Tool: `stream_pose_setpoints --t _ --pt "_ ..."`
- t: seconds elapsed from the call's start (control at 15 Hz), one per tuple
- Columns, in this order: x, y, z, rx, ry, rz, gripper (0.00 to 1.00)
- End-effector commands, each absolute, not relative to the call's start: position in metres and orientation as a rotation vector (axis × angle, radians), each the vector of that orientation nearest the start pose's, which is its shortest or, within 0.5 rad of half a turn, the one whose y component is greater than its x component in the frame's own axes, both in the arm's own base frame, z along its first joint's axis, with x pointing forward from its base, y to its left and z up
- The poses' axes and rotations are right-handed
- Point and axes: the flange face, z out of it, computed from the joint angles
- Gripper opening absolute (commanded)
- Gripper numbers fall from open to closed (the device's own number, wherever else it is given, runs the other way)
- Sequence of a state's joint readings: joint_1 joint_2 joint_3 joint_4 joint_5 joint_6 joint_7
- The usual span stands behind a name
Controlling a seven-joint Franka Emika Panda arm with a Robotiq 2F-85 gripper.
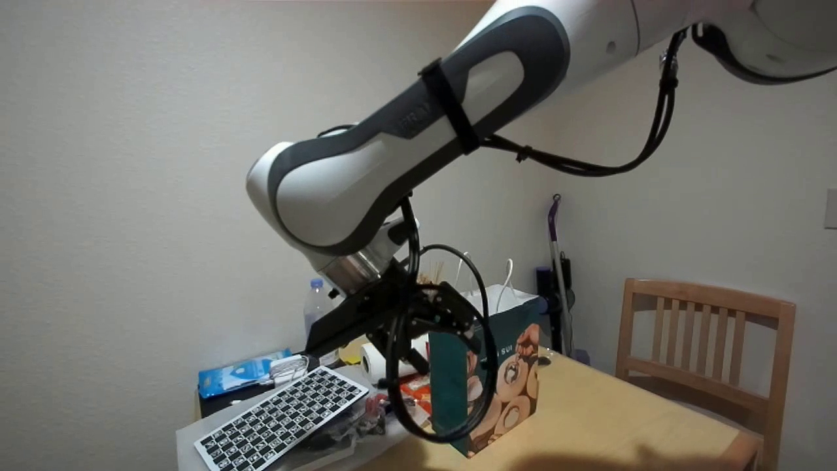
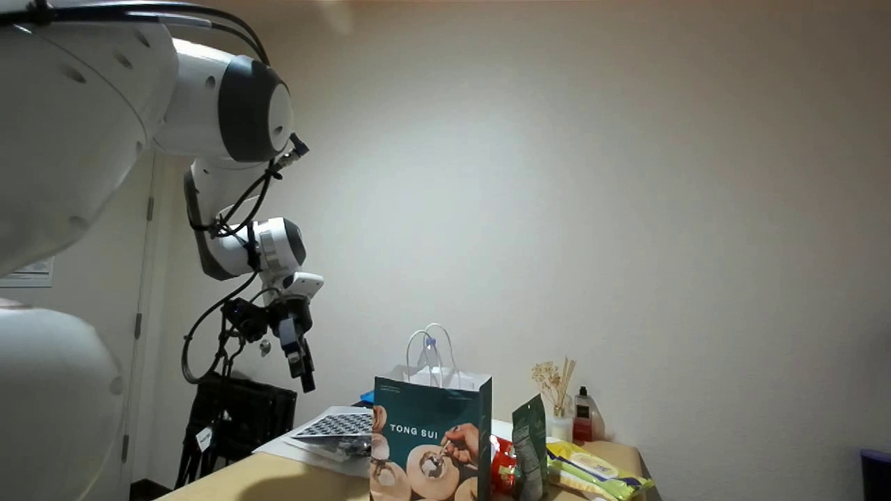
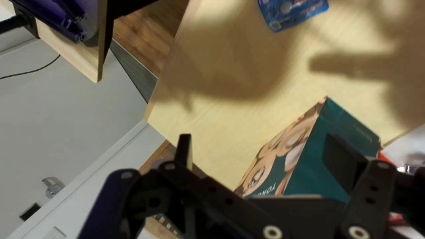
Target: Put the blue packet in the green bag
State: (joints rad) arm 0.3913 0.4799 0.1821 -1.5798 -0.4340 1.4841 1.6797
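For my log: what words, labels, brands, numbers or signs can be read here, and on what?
"TONG SUI": front of the green bag.
Too small or blurred to read:
smaller print on the green bag
print on the blue packet
lettering on the arm
marks on the black-and-white board
the posted notice
print on the dark green pouch

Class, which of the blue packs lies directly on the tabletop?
The blue packet at the wrist view's top edge; the other blue pack rests on something black.

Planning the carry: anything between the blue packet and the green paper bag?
On the tabletop, nothing visible stands between the blue packet and the green paper bag; upright white handles atop it might interfere.
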Motion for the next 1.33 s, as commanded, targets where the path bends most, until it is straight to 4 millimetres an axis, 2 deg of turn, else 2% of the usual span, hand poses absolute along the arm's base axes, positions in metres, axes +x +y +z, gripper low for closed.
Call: stream_pose_setpoints --t 0.0,0.07,0.33,0.53,0.73,1.0,1.13,1.2,1.27 --pt "0.529 0.277 0.324 2.083 -1.225 -0.008 1.0" --pt "0.539 0.286 0.325 2.145 -1.195 0.032 1.0" --pt "0.535 0.279 0.32 2.097 -1.197 0.015 1.0" --pt "0.536 0.285 0.28 2.16 -1.108 -0.037 1.0" --pt "0.533 0.29 0.233 2.322 -1.054 -0.118 1.0" --pt "0.514 0.277 0.169 2.438 -0.97 -0.303 1.0" --pt "0.504 0.264 0.15 2.428 -0.932 -0.359 1.0" --pt "0.513 0.278 0.155 2.394 -0.964 -0.288 1.0" --pt "0.509 0.272 0.147 2.39 -0.949 -0.312 1.0"
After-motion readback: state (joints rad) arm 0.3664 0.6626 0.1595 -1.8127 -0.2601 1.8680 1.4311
